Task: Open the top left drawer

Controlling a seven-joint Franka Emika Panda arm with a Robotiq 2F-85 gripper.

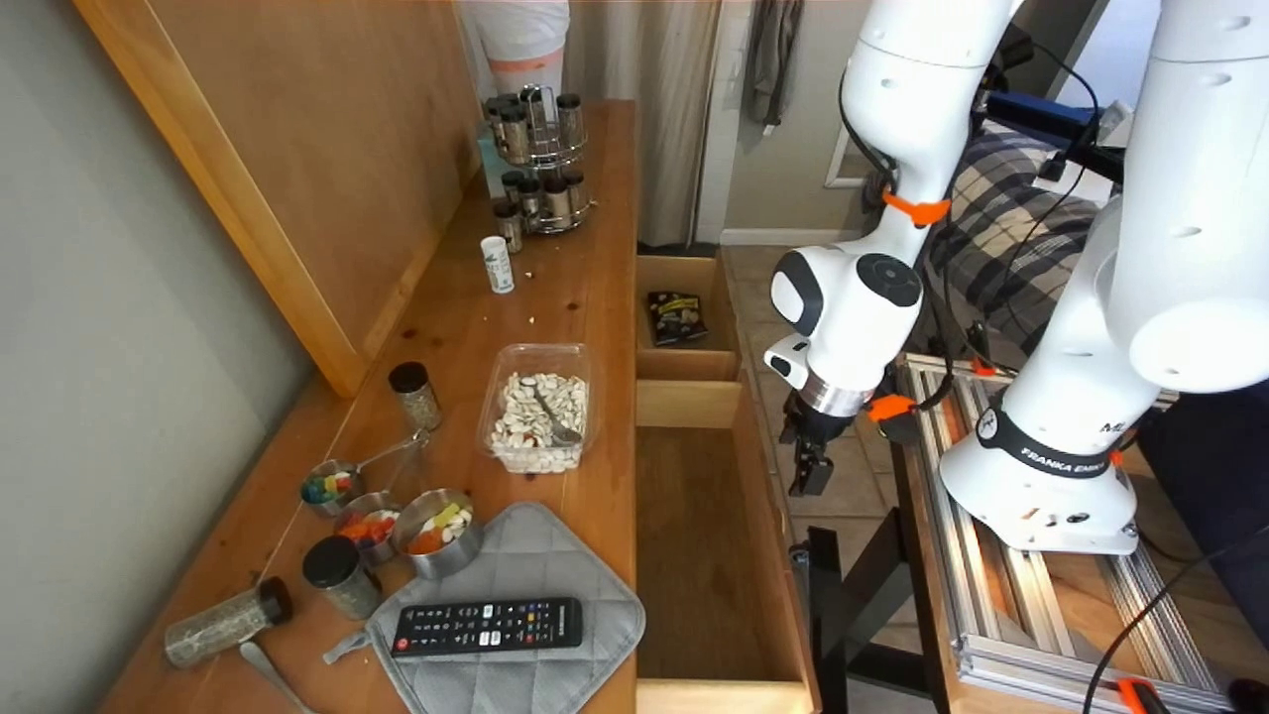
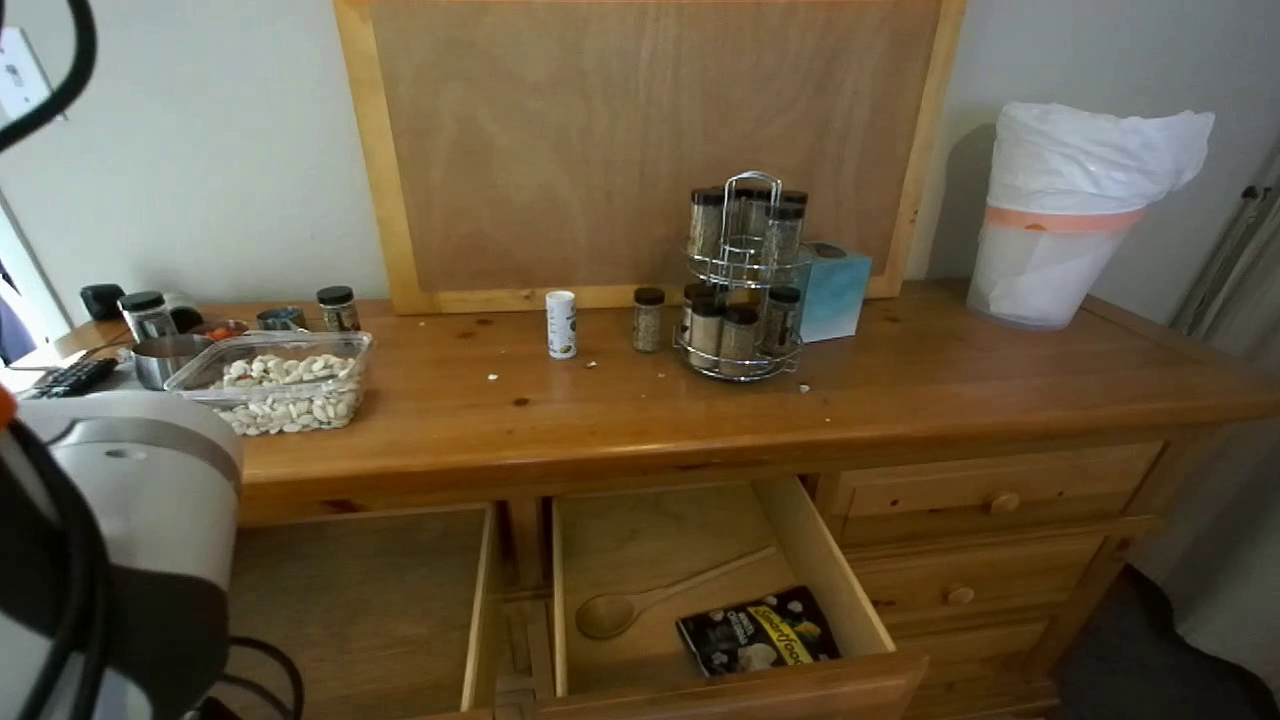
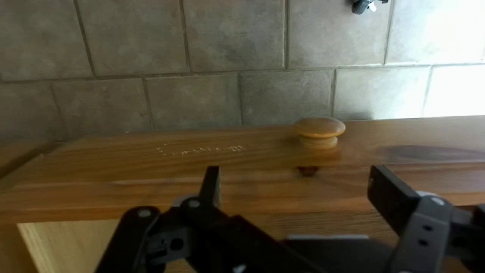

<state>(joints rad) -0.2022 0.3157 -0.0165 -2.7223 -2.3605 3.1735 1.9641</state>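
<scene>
Pinching nothing, black two-fingered gripper point(image 3: 294, 180) seen spread; round, glossy honey-brown wooden knob point(image 3: 319, 131) ungripped at one o'clock from it in wrist view. At gripper's eight o'clock in exterior view, long, wide light-brown wooden drawer point(image 1: 699, 550) drawn well out. Opening judged done; only withdrawal of gripper judged left to be made.

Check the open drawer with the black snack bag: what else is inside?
Besides the black snack bag, the drawer holds a wooden spoon, seen in an exterior view. Anything under the bag is covered, and the bag's own contents don't show.
</scene>
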